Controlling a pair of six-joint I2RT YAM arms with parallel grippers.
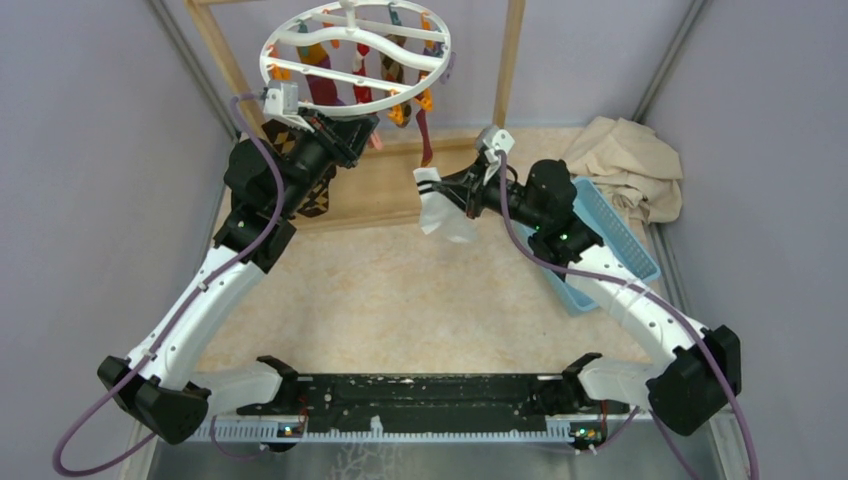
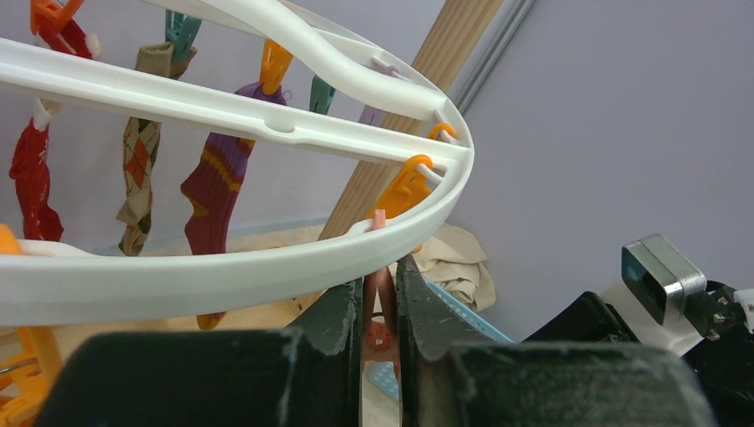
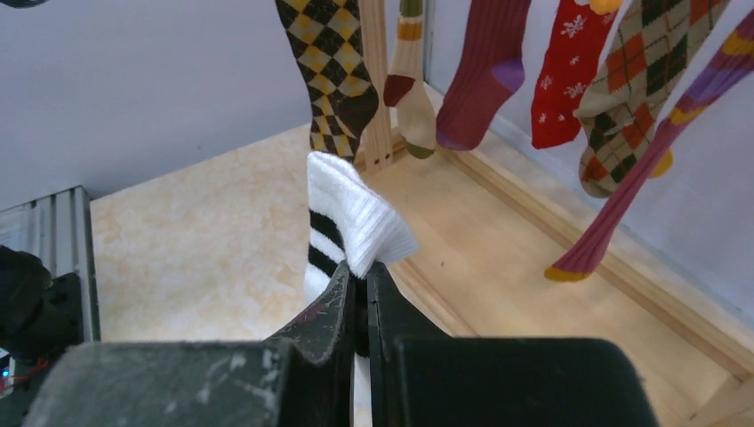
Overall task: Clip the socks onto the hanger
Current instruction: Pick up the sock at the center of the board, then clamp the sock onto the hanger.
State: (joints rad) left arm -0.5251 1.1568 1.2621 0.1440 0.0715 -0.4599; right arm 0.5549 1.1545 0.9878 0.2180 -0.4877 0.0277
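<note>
The white ring hanger [image 1: 355, 60] hangs at the top centre with several socks [image 1: 320, 85] clipped under it. My left gripper [image 1: 366, 136] is at the ring's near rim [image 2: 222, 267], shut on a pinkish-orange peg [image 2: 381, 298] that hangs just below the rim. My right gripper [image 1: 437, 188] is shut on the cuff of a white sock with black stripes [image 1: 443, 212], which it holds in the air to the right of and below the hanger. The sock [image 3: 356, 209] stands up from the shut jaws. Red [image 2: 31, 178], diamond-check [image 2: 138, 169] and purple [image 2: 218, 187] socks hang from pegs.
A light wooden pole frame [image 1: 515, 60] and its base board [image 1: 385, 195] stand behind the hanger. A blue perforated basket [image 1: 612, 235] sits under my right arm. A big beige cloth [image 1: 630, 160] lies at the back right. Grey walls close in both sides.
</note>
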